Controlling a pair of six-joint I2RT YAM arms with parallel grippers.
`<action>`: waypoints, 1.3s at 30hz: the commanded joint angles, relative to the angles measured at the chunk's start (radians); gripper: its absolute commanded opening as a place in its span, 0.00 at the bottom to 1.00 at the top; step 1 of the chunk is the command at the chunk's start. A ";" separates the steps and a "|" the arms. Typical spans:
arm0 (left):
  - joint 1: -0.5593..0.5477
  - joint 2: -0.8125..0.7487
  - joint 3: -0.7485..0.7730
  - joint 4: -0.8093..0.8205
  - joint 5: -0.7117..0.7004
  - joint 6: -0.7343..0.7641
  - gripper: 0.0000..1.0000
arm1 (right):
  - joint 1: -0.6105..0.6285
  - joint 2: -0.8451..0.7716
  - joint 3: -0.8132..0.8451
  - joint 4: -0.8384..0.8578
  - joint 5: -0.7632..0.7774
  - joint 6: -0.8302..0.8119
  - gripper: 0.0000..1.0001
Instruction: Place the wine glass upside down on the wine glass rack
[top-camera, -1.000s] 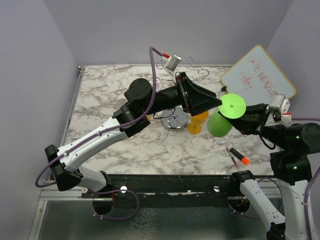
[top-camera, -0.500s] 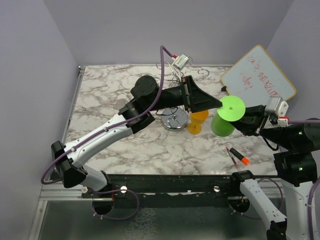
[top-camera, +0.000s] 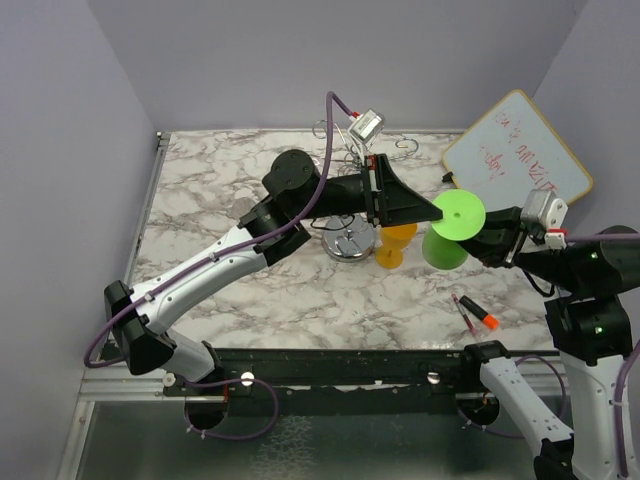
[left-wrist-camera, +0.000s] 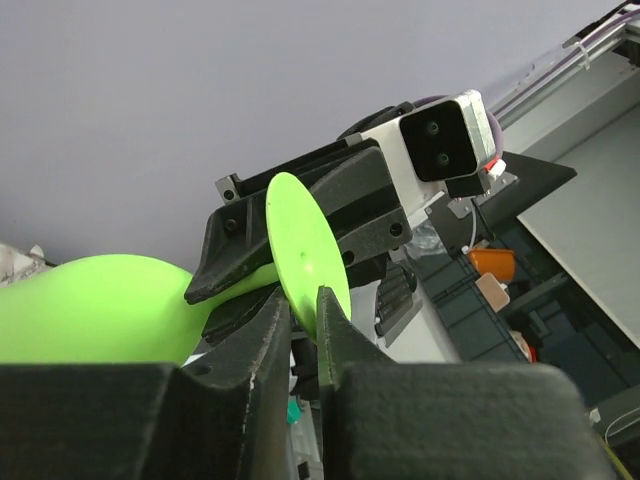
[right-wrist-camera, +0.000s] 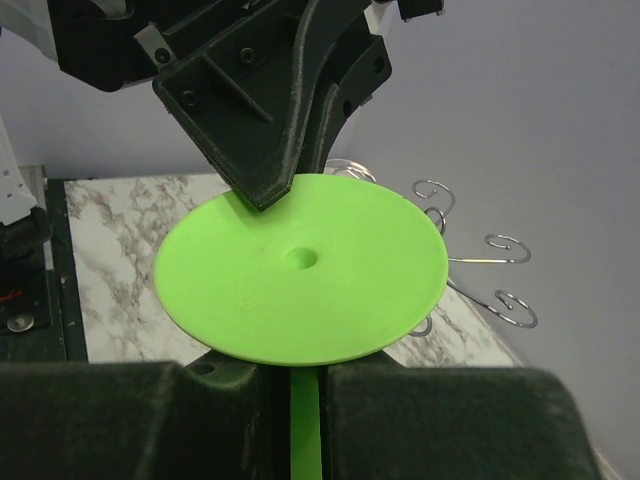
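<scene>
The green wine glass (top-camera: 447, 232) hangs in the air between both arms, tilted, its round foot (top-camera: 459, 214) facing up and left. My right gripper (top-camera: 483, 238) is shut on the thin green stem (right-wrist-camera: 305, 425), just under the foot (right-wrist-camera: 300, 270). My left gripper (top-camera: 436, 211) comes in from the left and is shut on the foot's rim (left-wrist-camera: 300, 250), one finger on each face. The bowl (left-wrist-camera: 90, 310) points down and away. The wine glass rack (top-camera: 350, 243) stands behind the left arm, its curled hooks (right-wrist-camera: 495, 250) showing beyond the foot.
An orange wine glass (top-camera: 397, 245) stands next to the rack's round base. A whiteboard (top-camera: 515, 150) leans at the back right. A red marker (top-camera: 478, 315) lies on the marble table (top-camera: 200, 200) in front of the right arm.
My left gripper has closed from wide open onto the rim of the green foot. The right gripper has kept its hold on the stem, and the glass has shifted only slightly.
</scene>
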 joint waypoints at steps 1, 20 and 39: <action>0.008 0.016 0.042 0.025 0.053 -0.010 0.07 | -0.001 0.016 0.012 -0.042 -0.062 -0.028 0.01; 0.031 0.006 0.157 0.108 0.019 -0.044 0.00 | 0.000 -0.056 0.070 -0.062 0.101 0.021 0.60; 0.383 -0.063 0.117 0.104 -0.127 0.063 0.00 | -0.001 -0.149 -0.017 0.097 0.542 0.154 0.73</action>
